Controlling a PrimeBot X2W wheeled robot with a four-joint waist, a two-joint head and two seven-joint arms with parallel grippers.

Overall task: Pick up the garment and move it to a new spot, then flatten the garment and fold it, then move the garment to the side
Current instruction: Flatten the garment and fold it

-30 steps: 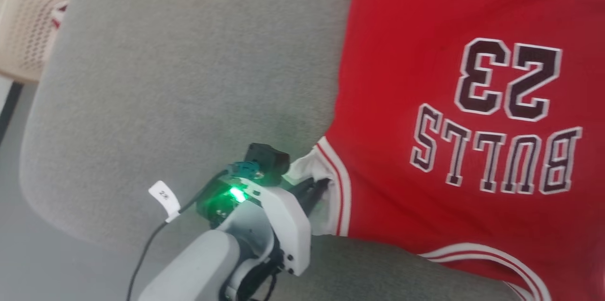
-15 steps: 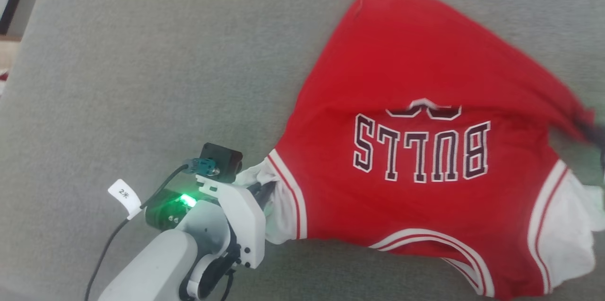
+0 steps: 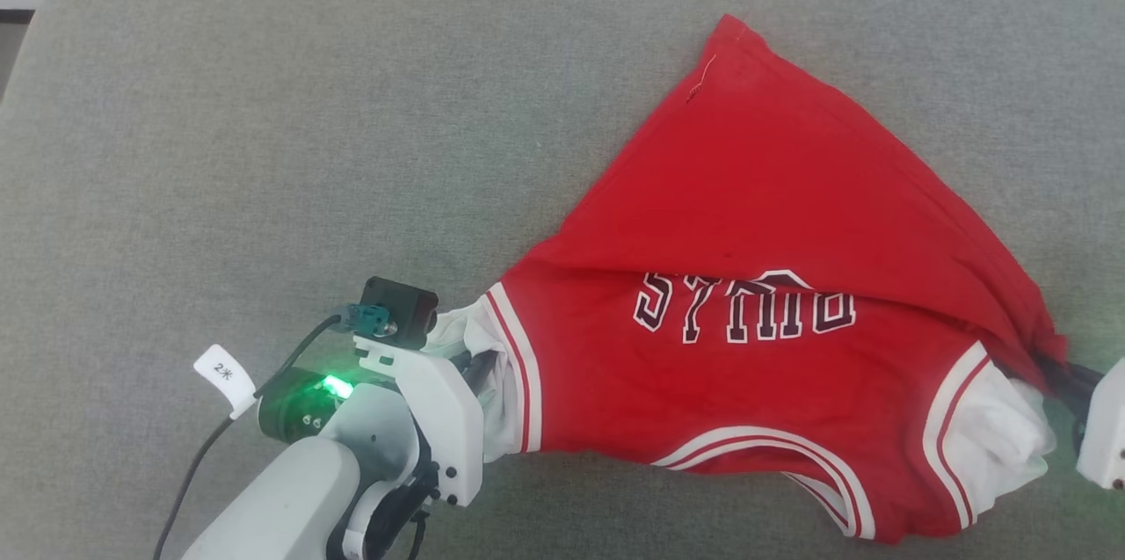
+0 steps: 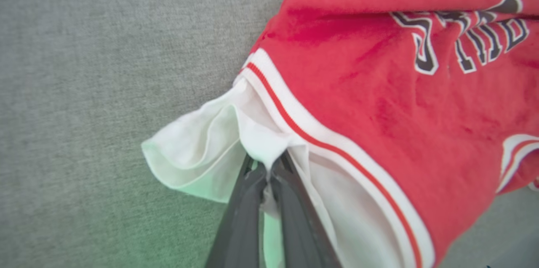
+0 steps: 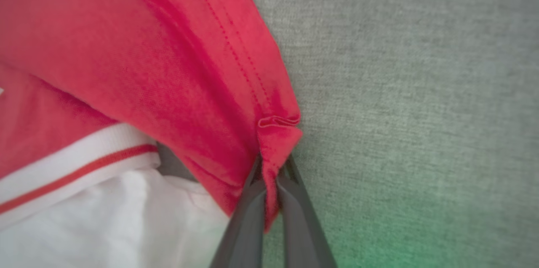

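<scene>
Clearly, the cushion (image 3: 264, 103) bears the shirt (image 3: 747, 191) on its right half, bunched and stretched. It looks soft, light and limp, likely to sag and slide, so stitched edges seem the surest holds. Toward the cushion's front, the left gripper (image 4: 267, 171) pinches the white sleeve; at the cushion's right, the right gripper (image 5: 269, 169) is clamped on a red hem fold. Count: one cushion, one shirt, two grippers.

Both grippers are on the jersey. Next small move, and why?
Probably open the right gripper and keep the left shut. The left gripper is shut on the white sleeve, the right gripper on a red hem corner, yet the garment sags, folded across its lettering, its far corner on the grey cushion.
</scene>
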